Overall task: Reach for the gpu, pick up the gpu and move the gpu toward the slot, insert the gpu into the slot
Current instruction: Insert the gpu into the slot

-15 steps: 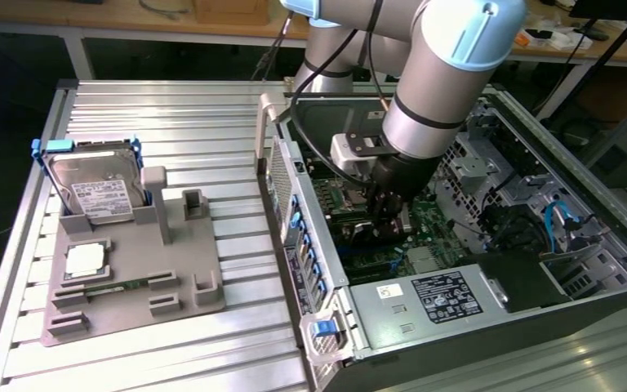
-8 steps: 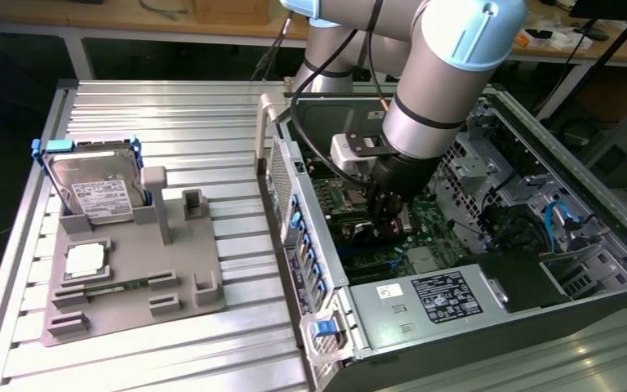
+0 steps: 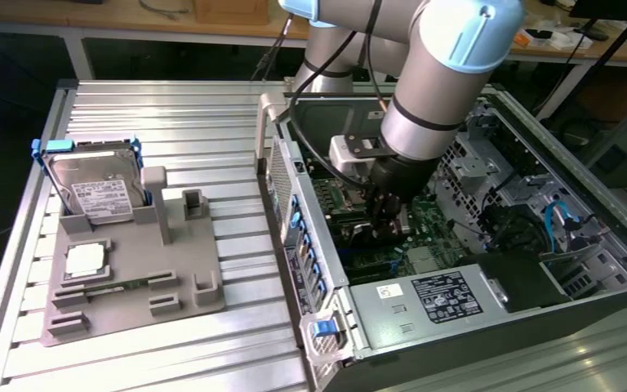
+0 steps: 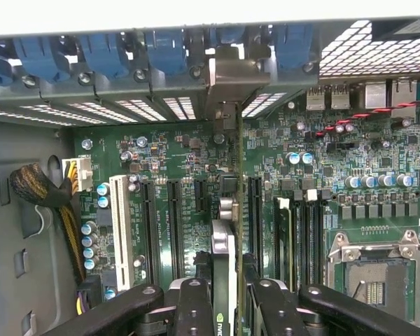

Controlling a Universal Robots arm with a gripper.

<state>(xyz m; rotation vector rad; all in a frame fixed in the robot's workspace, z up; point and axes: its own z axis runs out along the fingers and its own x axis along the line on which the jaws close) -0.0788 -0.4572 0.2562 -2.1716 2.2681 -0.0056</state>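
claw (image 4: 224, 294) clamping gpu (image 4: 224, 210) edge-on over motherboard (image 4: 322, 196)

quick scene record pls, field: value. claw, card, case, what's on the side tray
claw: inside the open computer case, fingers closed on the gpu
gpu: held edge-on, upright above the motherboard, end bracket up against the case's rear slot openings
seating: cannot tell whether it is fully in the slot
arm: reaching down into the case
tray: grey holder on the exterior view's left, beside the case
on tray: hard drive standing in a blue frame; processor chip lying flat
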